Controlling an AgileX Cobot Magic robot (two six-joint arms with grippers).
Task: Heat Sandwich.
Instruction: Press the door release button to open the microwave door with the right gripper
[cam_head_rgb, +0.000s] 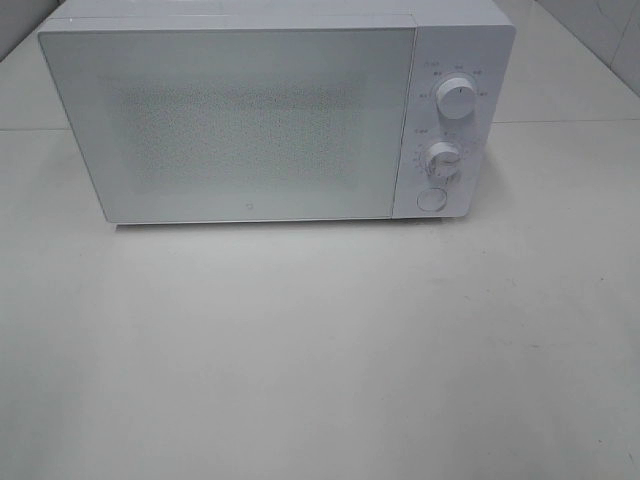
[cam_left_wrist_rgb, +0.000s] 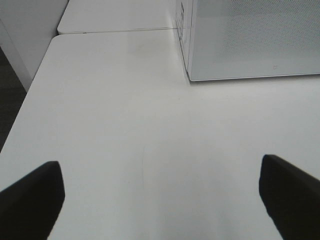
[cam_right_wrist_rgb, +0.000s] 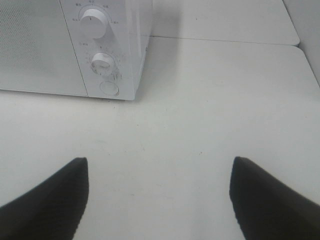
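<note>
A white microwave (cam_head_rgb: 260, 115) stands at the back of the white table (cam_head_rgb: 320, 350) with its door shut. On its right panel sit two round knobs (cam_head_rgb: 457, 101) and a round button (cam_head_rgb: 431, 199). The sandwich is out of view. In the left wrist view my left gripper (cam_left_wrist_rgb: 160, 200) is open above bare table, near the microwave's (cam_left_wrist_rgb: 250, 40) left front corner. My right gripper (cam_right_wrist_rgb: 159, 200) is also open with nothing between its fingers, in front of the microwave's knob panel (cam_right_wrist_rgb: 102, 55). Neither gripper shows in the exterior high view.
The table's left edge (cam_left_wrist_rgb: 20, 105) drops off to a dark floor. A second table (cam_right_wrist_rgb: 225, 20) joins behind at a seam. A pale wall stands at the far left of the left wrist view.
</note>
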